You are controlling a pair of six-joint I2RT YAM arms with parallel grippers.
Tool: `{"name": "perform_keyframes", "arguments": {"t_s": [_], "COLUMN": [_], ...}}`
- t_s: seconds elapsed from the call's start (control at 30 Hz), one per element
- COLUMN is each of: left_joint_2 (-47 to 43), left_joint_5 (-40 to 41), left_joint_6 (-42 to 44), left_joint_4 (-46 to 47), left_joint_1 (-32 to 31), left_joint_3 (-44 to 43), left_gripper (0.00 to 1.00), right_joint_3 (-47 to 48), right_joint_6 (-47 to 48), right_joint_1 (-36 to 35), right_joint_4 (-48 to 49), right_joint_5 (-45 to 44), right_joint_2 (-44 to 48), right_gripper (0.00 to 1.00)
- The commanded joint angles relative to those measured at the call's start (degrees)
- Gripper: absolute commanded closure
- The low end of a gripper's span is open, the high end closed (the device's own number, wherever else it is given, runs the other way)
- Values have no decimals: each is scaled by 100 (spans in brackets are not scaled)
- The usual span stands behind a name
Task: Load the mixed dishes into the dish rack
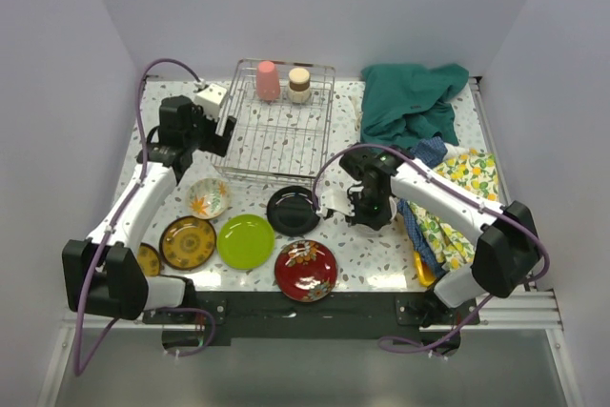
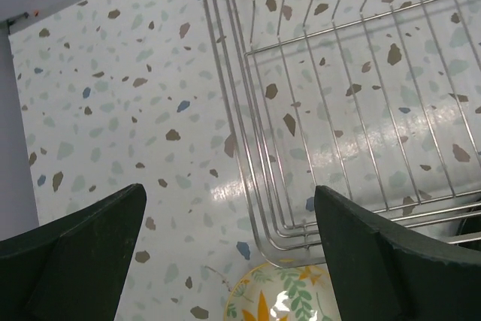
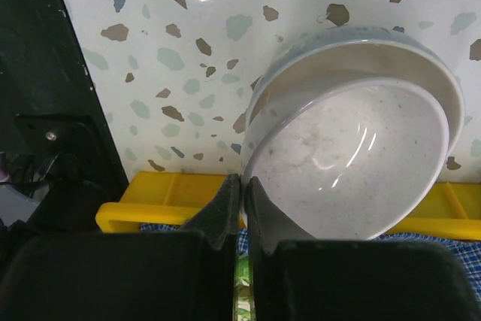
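Observation:
My right gripper (image 3: pixel 242 182) is shut on the rim of a white bowl (image 3: pixel 353 155), one finger inside and one outside; in the top view this gripper (image 1: pixel 367 212) sits right of the black plate (image 1: pixel 293 211). Beside the near left corner of the wire dish rack (image 1: pixel 281 131) my left gripper (image 2: pixel 229 186) hangs open and empty, above the floral bowl (image 2: pixel 289 298). A pink cup (image 1: pixel 268 80) and a second cup (image 1: pixel 299 85) stand in the rack. On the table lie the floral bowl (image 1: pixel 208 198) and the brown-gold (image 1: pixel 188 242), lime-green (image 1: pixel 246 240) and red floral (image 1: pixel 305 270) plates.
A green cloth (image 1: pixel 410 102) is heaped at the back right. A yellow-patterned cloth (image 1: pixel 467 178) and a blue checked one (image 1: pixel 424 154) lie under the right arm. The yellow tray (image 3: pixel 173 189) lies just to the right of my right fingers. White walls close in on three sides.

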State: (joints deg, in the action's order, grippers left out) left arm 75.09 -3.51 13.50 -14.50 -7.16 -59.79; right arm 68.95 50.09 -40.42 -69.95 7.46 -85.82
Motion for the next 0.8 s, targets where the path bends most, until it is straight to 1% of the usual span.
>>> {"name": "perform_keyframes", "arguments": {"t_s": [0.0, 0.03, 0.13, 0.17, 0.23, 0.27, 0.33, 0.37, 0.43, 0.47, 0.5, 0.53, 0.57, 0.6, 0.63, 0.67, 0.7, 0.73, 0.77], "left_joint_2": [-170, -127, -12, 23, 93, 111, 146, 155, 164, 164, 181, 190, 199, 199, 190, 199, 208, 217, 234], "left_joint_5": [999, 1193, 1615, 1817, 1889, 1845, 1688, 1548, 1450, 1302, 1213, 1151, 1098, 1089, 1054, 1019, 967, 757, 633], "left_joint_6": [-373, -592, -848, -910, -998, -1016, -1007, -1042, -1156, -1174, -1183, -1200, -1218, -1244, -1253, -1253, -1236, -1235, -1227], "left_joint_4": [606, 659, 712, 721, 695, 651, 616, 589, 589, 589, 580, 563, 519, 510, 492, 484, 475, 466, 440], "left_joint_1": [267, 320, 548, 636, 698, 716, 716, 716, 716, 716, 716, 716, 716, 716, 716, 716, 716, 716, 716], "left_joint_3": [117, 117, 99, 108, 152, 204, 283, 318, 450, 538, 582, 600, 652, 688, 723, 784, 811, 828, 872], "left_gripper": [1, 2, 3, 4, 4, 5, 8, 12, 14, 17, 19, 20, 20, 20, 21, 21, 21, 20, 20], "right_joint_3": [742, 882, 1576, 1943, 2288, 2577, 2746, 2729, 2598, 2432, 2343, 2195, 2141, 2106, 2044, 2000, 1956, 1851, 1798], "right_joint_6": [81, 46, -182, -401, -709, -1050, -1438, -1893, -2466, -3069, -3397, -3713, -4352, -4654, -4953, -5661, -5929, -6375, -6614], "right_joint_1": [17, 26, 17, 26, 17, 17, 17, 17, 26, 17, 17, 26, 17, 17, 26, 26, 17, 17, 17], "right_joint_4": [-721, -765, -897, -836, -670, -408, 49, 713, 1594, 2495, 2974, 3875, 4302, 4697, 5354, 5700, 6034, 6751, 7097], "right_joint_5": [220, 229, 282, 299, 396, 457, 632, 686, 800, 940, 1037, 1116, 1273, 1301, 1354, 1563, 1635, 1766, 1819], "right_joint_2": [-31, -40, -154, -180, -242, -268, -216, -164, -23, -5, 21, -22, -66, -145, -224, -399, -487, -575, -785], "right_gripper": [100, 100, 100, 100, 100, 100, 100, 100, 100, 100, 100, 100, 100, 100, 100, 100, 100, 100, 100]}}
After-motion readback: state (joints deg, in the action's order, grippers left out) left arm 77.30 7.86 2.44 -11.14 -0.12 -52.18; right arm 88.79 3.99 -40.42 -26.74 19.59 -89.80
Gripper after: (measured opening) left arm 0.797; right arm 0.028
